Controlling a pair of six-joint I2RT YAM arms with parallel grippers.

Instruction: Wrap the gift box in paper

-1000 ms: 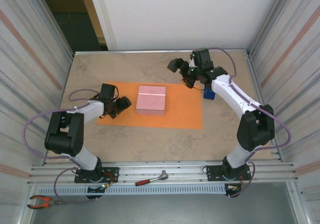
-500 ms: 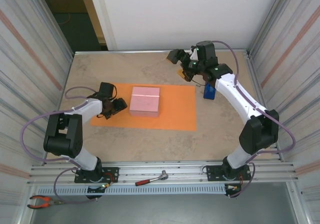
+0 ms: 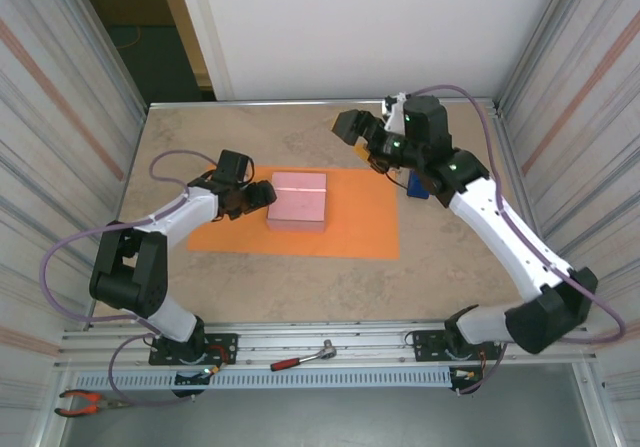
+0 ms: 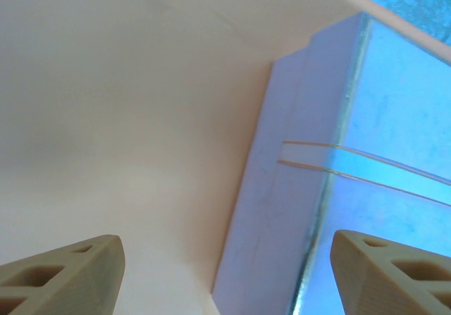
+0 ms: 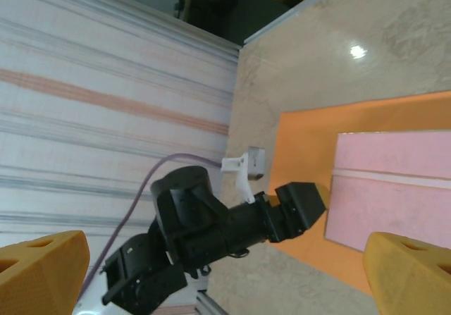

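Sliding risk: we judge that a push from the left fingers [image 3: 262, 194] could shove the box [image 3: 298, 200] across the paper [image 3: 360, 225], or drag the thin sheet along, leaving it badly placed for folding.
Crease risk: fingers scraping low beside the box could wrinkle or tear the paper.
Knock risk: the right fingers [image 3: 350, 124] hang not far from the tape dispenser [image 3: 418, 185]; a low swing could bump it.
Left fingers: apart with nothing clamped, just beside the box's left side; we cannot tell if they touch it.
Right fingers: spread wide and empty, above the worktop [image 3: 250, 287] past the paper's far edge.
Box look: pale pink, flat, squarish, with a faint line across its top.
Box place: on the paper, about mid-width, nearer its far edge.
Paper look: bright orange, lying flat, unfolded.
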